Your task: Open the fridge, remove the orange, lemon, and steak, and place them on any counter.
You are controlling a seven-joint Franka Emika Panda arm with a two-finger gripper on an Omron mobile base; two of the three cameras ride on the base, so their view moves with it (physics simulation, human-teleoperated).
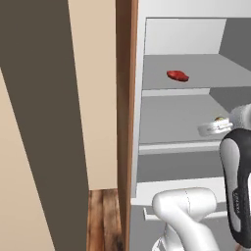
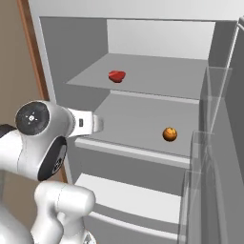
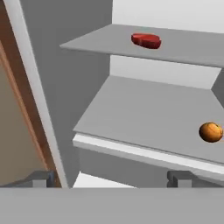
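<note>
Two of your three items are in sight, both inside the open fridge [image 2: 71, 57].

Item 1, the steak [image 2: 116, 76]: a flat red slab lying on the upper shelf [image 2: 157, 81], toward its middle and near the front lip. It also shows in the left base view [image 1: 177, 75] and at the top of the hand view [image 3: 146, 40].

Item 2, the orange [image 2: 169, 134]: a small round ball resting on the middle shelf [image 2: 128, 126], on the side nearer the door bins [image 2: 209, 119] and close to the front edge. In the hand view it sits far to the right [image 3: 211, 132].

Item 3, the lemon: not located; no position to record for you.

Gripper [image 3: 111, 178]: released, jaws spread wide, nothing between the fingertips [image 3: 179, 177]. It hovers at the mouth of the fridge, about level with the middle shelf's front lip and apart from both items.

Judgement: you hold it open and outside because no item is yet chosen; from here it likely needs to rise toward the steak, on the upper shelf. Being round and close to the lip, the orange may roll if nudged off-centre.

Below: a pale bottom drawer [image 2: 133, 200]. Beside the fridge: a brown wooden panel [image 1: 125, 98].
</note>
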